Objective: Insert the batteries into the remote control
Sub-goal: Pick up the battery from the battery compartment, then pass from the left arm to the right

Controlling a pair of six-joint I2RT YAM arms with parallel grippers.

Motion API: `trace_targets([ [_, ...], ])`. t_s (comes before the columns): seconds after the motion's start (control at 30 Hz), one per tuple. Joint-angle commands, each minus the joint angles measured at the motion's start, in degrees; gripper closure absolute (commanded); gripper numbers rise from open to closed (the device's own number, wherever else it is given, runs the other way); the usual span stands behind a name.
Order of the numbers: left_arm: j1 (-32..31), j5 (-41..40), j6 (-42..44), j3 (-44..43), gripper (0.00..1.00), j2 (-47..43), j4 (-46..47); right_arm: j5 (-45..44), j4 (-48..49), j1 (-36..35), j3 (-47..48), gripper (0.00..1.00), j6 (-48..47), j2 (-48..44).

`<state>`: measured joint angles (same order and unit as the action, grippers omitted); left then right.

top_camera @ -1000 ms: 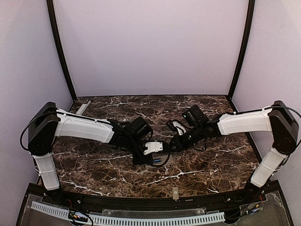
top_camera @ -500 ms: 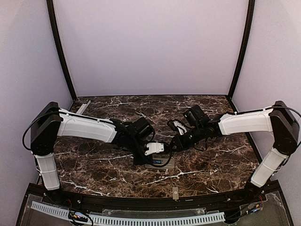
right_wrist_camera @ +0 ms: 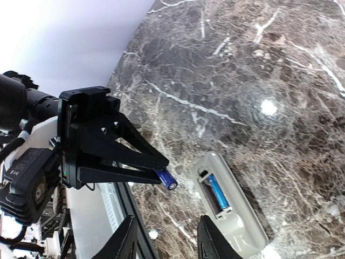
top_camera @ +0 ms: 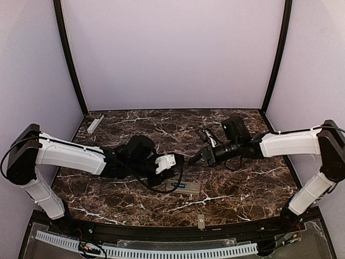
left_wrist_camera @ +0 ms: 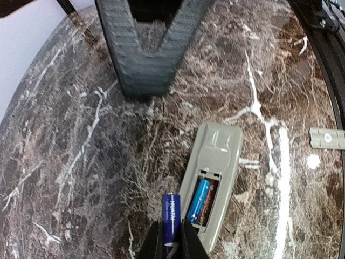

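The remote control (top_camera: 183,186) lies back-up on the marble with its battery compartment open. One of the batteries (left_wrist_camera: 198,200), blue, rests in the compartment's left slot, and it also shows as that battery (right_wrist_camera: 218,194) in the right wrist view. My left gripper (left_wrist_camera: 171,231) is shut on a second blue battery (left_wrist_camera: 171,213), held just left of the remote and above the table. The right wrist view catches this held battery (right_wrist_camera: 167,179) end-on. My right gripper (right_wrist_camera: 166,233) hovers open and empty beyond the remote, its fingers (left_wrist_camera: 145,48) facing the left gripper.
A plain pale grey bar (top_camera: 95,123) lies at the back left corner of the table. A small grey piece (top_camera: 200,221) sits on the marble at the black front rail, close to the remote. Both arms meet over the table's middle.
The left arm swung back to the left, uncovering the remote, with the battery still gripped. The right gripper drew back to the right and opened its jaws.
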<state>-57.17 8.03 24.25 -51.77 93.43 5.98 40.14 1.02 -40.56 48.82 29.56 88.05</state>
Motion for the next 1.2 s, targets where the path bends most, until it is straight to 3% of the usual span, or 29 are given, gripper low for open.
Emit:
trace_targets([
  [0.0, -0.5, 0.1, -1.5, 3.2, 1.0, -4.3, 11.5, 10.4, 13.1, 0.2, -2.0, 0.62, 6.6, 0.9],
  [0.4, -2.2, 2.0, -1.6, 5.3, 1.0, -5.3, 17.3, 15.9, 19.6, -1.4, -1.7, 0.67, 12.1, 6.3],
  [0.6, -2.3, 1.9, -1.3, 5.3, 1.0, -5.1, 17.4, 16.2, 20.2, -1.5, -1.8, 0.8, 12.4, 6.4],
  [0.73, -2.3, 1.3, -0.9, 5.4, 0.97, -4.9, 17.2, 17.0, 21.4, -1.5, -2.3, 0.96, 13.2, 6.4],
  [0.77, -2.3, 0.9, -0.9, 5.4, 0.93, -4.8, 17.1, 17.2, 21.6, -1.5, -2.4, 0.98, 13.3, 6.4],
  [0.87, -2.3, -0.8, -1.3, 6.2, 0.59, -5.1, 17.0, 15.2, 20.8, -1.5, -3.2, 1.0, 13.6, 5.5],
  [0.97, -2.3, -5.4, -1.9, 8.4, 0.34, -7.3, 17.3, 9.4, 19.6, -1.6, -5.2, 1.0, 14.0, 3.6],
  [1.0, -2.3, -6.4, -2.1, 9.9, 0.13, -7.9, 17.4, 6.5, 19.2, -1.7, -5.8, 1.0, 14.1, 3.1],
  [1.07, -2.2, -10.2, -2.5, 12.2, 0.03, -10.3, 17.5, 1.8, 16.1, -2.8, -5.7, 1.0, 12.4, 2.5],
  [1.17, -2.1, -15.2, -4.1, 15.9, 0.02, -12.5, 18.5, -4.8, 9.2, -5.3, -3.5, 1.0, 8.5, 3.0],
])
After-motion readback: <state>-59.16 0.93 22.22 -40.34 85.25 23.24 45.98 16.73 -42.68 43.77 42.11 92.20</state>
